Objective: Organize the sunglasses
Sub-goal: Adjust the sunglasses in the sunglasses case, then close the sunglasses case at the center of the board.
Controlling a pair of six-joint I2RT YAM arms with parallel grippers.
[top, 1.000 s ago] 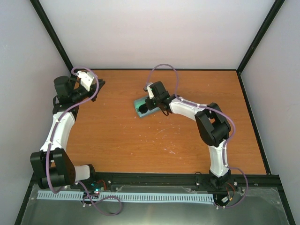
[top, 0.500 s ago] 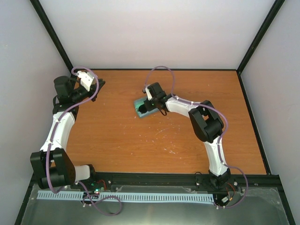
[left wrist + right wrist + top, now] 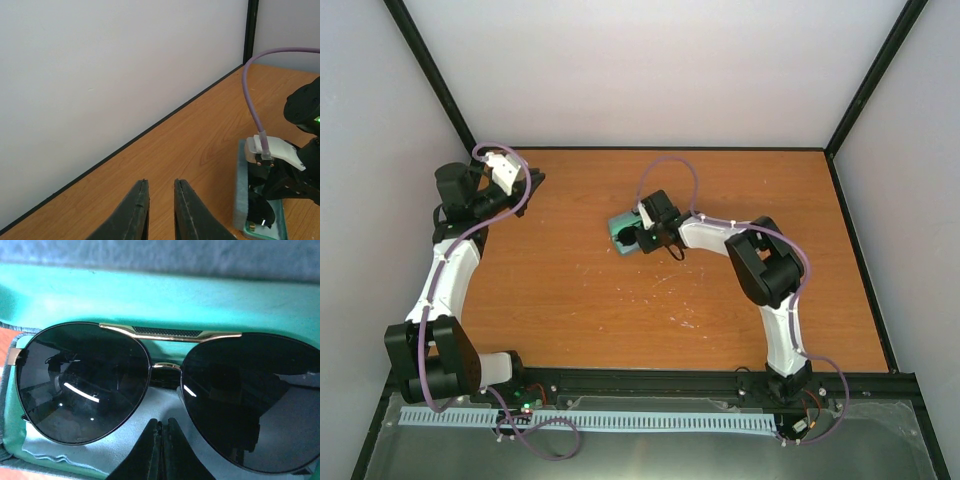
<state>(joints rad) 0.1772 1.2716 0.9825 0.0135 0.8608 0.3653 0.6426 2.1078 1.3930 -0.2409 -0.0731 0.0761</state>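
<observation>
The sunglasses (image 3: 165, 385) have dark rounded lenses and a gold bridge. They lie folded in the open blue-grey case (image 3: 150, 295), which has a teal lining, on top of the pale blue cloth (image 3: 165, 400). My right gripper (image 3: 161, 424) is shut, its tips on the cloth just below the bridge. In the top view the case (image 3: 617, 223) sits mid-table with the right gripper (image 3: 640, 238) over it and a dark lens (image 3: 624, 241) showing. My left gripper (image 3: 161, 184) is open and empty, hovering at the far left (image 3: 530, 182). The left wrist view shows the case (image 3: 242, 190).
White walls and black frame posts (image 3: 430, 75) enclose the wooden table (image 3: 620, 310). The left gripper is close to the back wall (image 3: 100, 75). A purple cable (image 3: 255, 110) loops above the right wrist.
The right arm's elbow has swung and its wrist has shifted slightly toward me over the case. The left arm has not moved.
</observation>
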